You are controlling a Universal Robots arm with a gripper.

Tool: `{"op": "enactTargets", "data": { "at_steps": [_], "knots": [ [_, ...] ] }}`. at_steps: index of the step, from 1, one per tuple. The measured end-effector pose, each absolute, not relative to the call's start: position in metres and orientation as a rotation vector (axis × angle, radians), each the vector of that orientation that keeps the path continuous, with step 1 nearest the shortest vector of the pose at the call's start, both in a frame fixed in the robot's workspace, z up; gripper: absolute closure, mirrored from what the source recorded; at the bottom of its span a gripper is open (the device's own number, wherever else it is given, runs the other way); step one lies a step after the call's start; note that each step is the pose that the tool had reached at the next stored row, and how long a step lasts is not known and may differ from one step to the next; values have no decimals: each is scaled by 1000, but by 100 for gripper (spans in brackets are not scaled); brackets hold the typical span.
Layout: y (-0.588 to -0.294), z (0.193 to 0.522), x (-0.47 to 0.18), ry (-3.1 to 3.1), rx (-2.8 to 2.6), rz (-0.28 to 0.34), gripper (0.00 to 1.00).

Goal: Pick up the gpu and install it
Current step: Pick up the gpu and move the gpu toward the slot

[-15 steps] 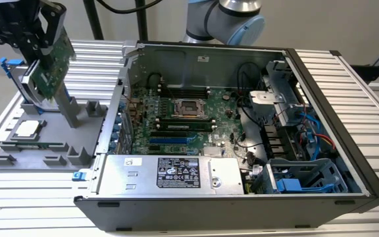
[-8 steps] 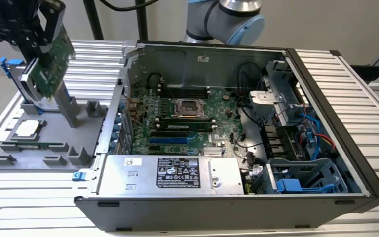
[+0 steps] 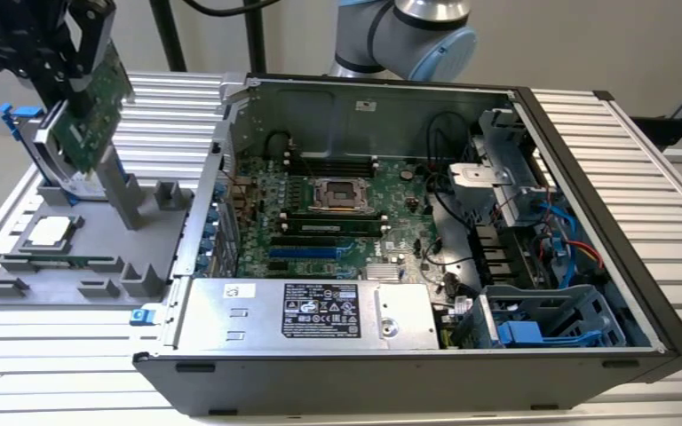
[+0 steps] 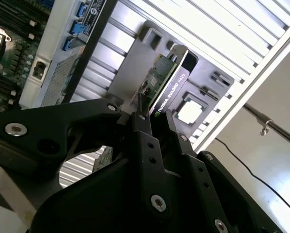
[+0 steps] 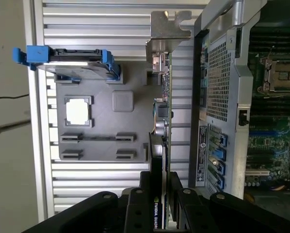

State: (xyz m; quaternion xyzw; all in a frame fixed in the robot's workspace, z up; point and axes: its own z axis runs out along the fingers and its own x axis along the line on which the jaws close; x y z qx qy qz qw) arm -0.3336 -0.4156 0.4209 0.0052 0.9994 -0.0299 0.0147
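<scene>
Step in hand: pick-up. The gripper (image 3: pixel 81 82) has its jaws pinching the gpu (image 3: pixel 95 111) near the middle of its long upper edge, one finger on each flat face, seen closest in the second wrist view, where the gripper (image 4: pixel 152 115) clamps the gpu (image 4: pixel 167 82) edge-on. The card hangs above the grey tray (image 3: pixel 43 280), a bit tilted, silver bracket end pointing sideways, toward the back. It looks lifted out of its holder, but I can't tell for sure that the low edge is clear. On the tray: hard drive (image 3: pixel 47 164) with blue rails standing just behind the card, processor chip (image 3: pixel 51 232) lying flat. The open computer case (image 3: pixel 317 98) sits just beside the tray, and the blue slot (image 3: pixel 305 251) on its board is bare, so install not yet done. Judgement: seating calls for carrying the card from over the tray across the case wall, keeping the connector edge down, lining it up with the slot with the bracket toward the case's rear wall, then a straight push with no twist
</scene>
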Motion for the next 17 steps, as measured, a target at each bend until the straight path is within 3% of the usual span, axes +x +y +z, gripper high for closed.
{"op": "enactTargets", "data": {
  "at_steps": [17],
  "knots": [
    [-416,428,-334,3111,16,-93,100]
  ]
}}
